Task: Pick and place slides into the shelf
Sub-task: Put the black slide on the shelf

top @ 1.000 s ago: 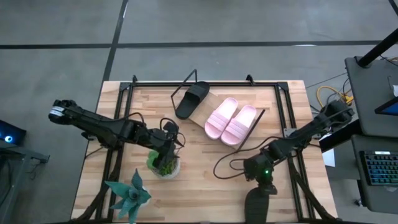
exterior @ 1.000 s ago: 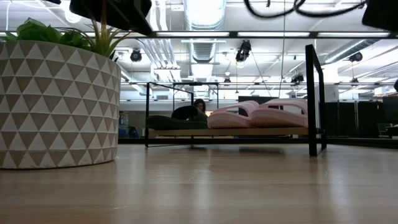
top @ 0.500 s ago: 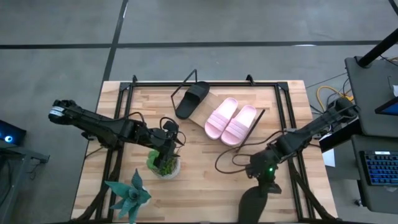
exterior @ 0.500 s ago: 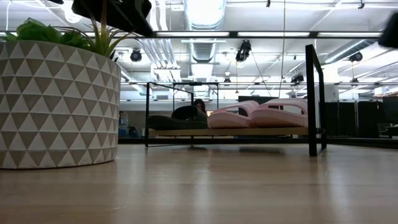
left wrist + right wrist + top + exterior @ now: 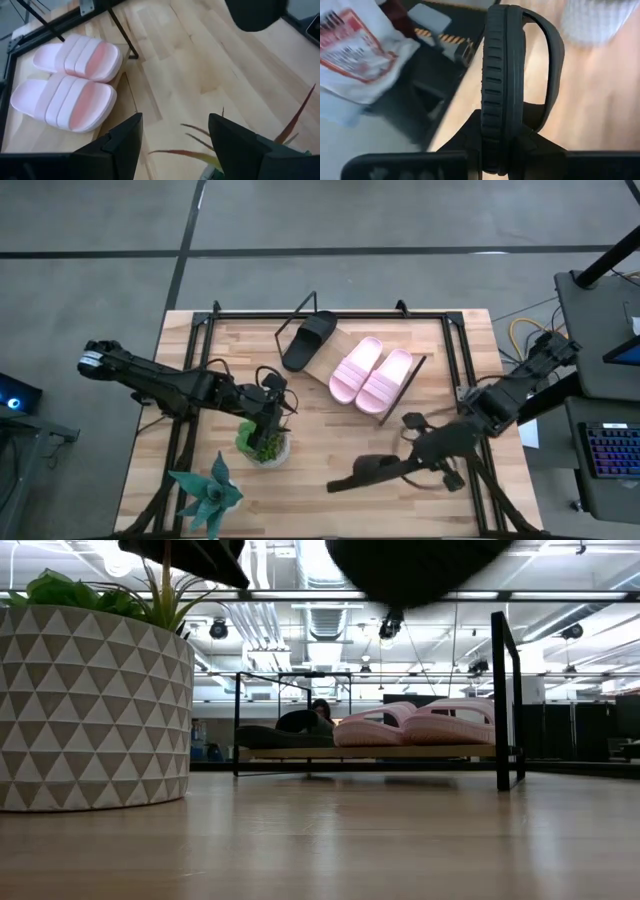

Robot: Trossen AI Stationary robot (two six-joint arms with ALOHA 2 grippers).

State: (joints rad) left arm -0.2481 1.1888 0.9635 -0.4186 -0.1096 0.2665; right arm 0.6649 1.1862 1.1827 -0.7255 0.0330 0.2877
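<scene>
A black slide [image 5: 365, 473] is clamped by the right gripper [image 5: 412, 467] above the table's front edge, turned on edge, long axis running left-right. Left gripper [image 5: 172, 145], fingers apart, is held over the plant pot [image 5: 262, 445]. Further back, 2 pink slides [image 5: 372, 375] and 1 black slide [image 5: 308, 338] are seen on the shelf [image 5: 322, 365].

Even overhead light, soft shadows; wrist views blurred at close range.

High: overhead, straight down on the table [image 5: 330, 430].
Low: tabletop level, facing the shelf [image 5: 370, 751], shared with high.
Wrists: close, forward.
</scene>
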